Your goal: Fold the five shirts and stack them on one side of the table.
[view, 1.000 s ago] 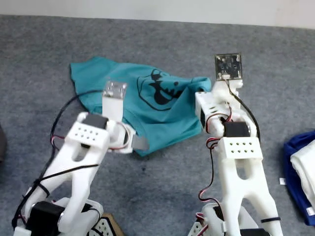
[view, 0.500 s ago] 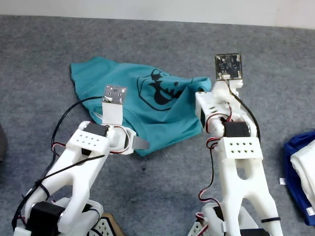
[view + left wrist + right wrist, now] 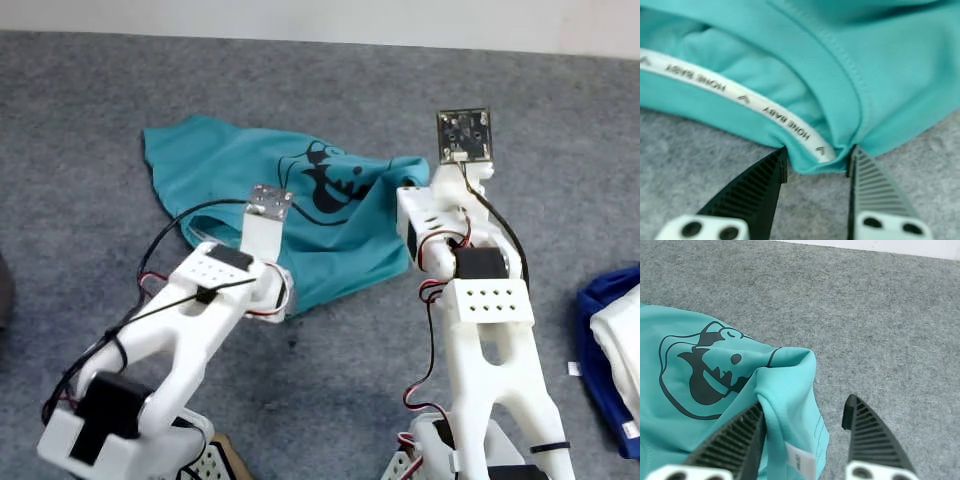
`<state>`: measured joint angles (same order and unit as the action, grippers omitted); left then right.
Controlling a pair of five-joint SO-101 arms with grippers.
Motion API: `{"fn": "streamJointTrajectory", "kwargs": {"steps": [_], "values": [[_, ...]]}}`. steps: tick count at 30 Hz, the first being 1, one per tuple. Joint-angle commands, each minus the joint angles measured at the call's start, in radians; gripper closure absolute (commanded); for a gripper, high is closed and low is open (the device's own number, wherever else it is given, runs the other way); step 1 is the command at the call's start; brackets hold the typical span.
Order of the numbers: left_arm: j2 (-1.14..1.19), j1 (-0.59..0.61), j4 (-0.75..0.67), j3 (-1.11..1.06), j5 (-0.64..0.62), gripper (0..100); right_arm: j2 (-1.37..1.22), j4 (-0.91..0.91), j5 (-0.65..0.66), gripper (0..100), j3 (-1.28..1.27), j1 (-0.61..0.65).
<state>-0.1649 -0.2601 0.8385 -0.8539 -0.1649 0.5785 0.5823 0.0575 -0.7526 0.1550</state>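
Left gripper (image 3: 817, 161) was spread open, tips straddling the collar (image 3: 790, 127) of the teal shirt (image 3: 215, 165), which lay crumpled in the upper middle of the high view. Right gripper (image 3: 805, 412) gaped too, one finger against the shirt's corner. A blue and white cloth pile (image 3: 612, 350) sat at the right edge.

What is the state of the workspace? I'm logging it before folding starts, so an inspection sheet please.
Surface: grey carpet-like table cover.
Job's things: teal shirt rumpled, dark print up; blue and white clothes at the right edge.
Clutter: dark object at the left edge, unidentifiable.
Claws: left claw open, astride the collar; right claw open, one finger at the shirt's edge.
Cables: wires along both arms; one black loop over the shirt.
Surroundings: pale strip beyond the far edge.
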Motion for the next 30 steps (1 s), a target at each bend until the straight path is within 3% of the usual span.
{"fn": "streamJointTrajectory", "kwargs": {"steps": [1, 10, 18, 23, 30], "values": [[0.024, -0.005, -0.005, 0.048, -0.005, 85, 0.038, -0.021, 0.014, 77.5, 0.007, 0.002], [0.021, 0.038, -0.011, 0.062, -0.005, 94, 0.038, -0.021, 0.014, 77.5, 0.005, 0.002], [0.021, 0.275, -0.008, 0.231, -0.025, 94, 0.036, -0.021, 0.009, 77.5, 0.005, 0.001], [0.021, 0.440, -0.006, 0.372, -0.149, 93, 0.036, -0.021, 0.011, 77.5, 0.004, 0.001], [0.021, 0.601, -0.003, 0.503, -0.150, 93, 0.035, -0.021, 0.012, 77.5, 0.004, 0.001]]}}
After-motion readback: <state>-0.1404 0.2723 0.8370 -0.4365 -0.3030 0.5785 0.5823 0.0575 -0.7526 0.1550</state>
